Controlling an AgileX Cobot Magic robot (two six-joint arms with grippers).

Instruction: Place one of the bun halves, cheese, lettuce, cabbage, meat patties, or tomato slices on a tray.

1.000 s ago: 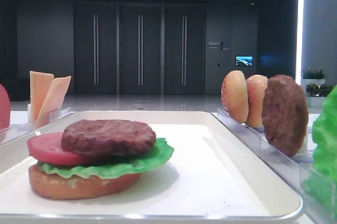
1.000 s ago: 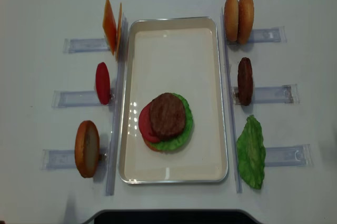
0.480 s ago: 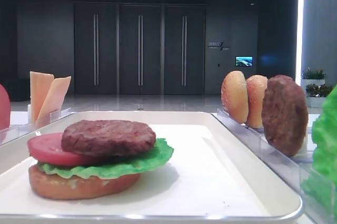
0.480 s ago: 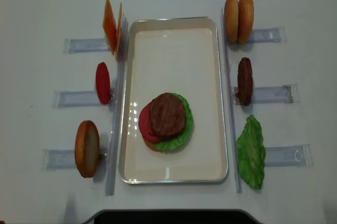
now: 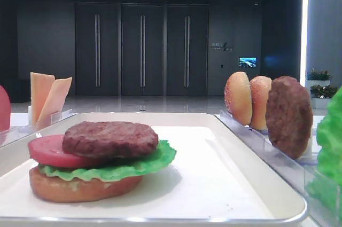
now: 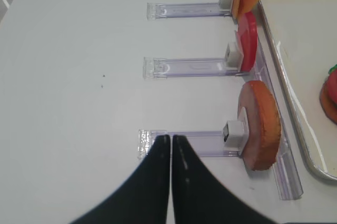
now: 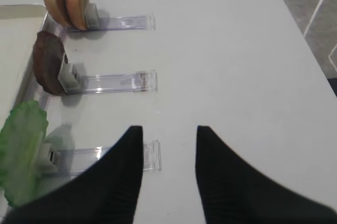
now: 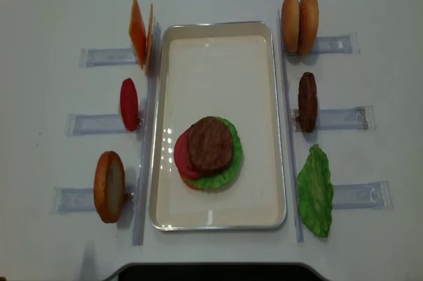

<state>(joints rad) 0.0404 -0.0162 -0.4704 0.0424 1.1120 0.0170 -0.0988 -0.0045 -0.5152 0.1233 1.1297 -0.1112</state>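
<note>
The cream tray (image 8: 218, 63) holds a stack: bun base (image 5: 80, 188), lettuce (image 5: 133, 167), tomato slice (image 5: 51, 151) and a meat patty (image 8: 210, 145) on top. Two bun halves (image 8: 299, 22), a patty (image 8: 307, 101) and a lettuce leaf (image 8: 315, 190) stand in holders right of the tray. To its left stand cheese (image 8: 140, 32), a tomato slice (image 8: 129, 104) and a bun half (image 8: 109, 186). My right gripper (image 7: 168, 132) is open and empty over bare table, right of the lettuce (image 7: 21, 150). The left gripper (image 6: 171, 138) is shut on nothing, left of the bun half (image 6: 260, 129).
Clear plastic holders (image 8: 344, 118) stick out sideways from both long sides of the tray, with long clear strips (image 8: 147, 155) along its edges. The white table's front edge meets a dark base (image 8: 218, 272). Neither arm shows in the exterior views.
</note>
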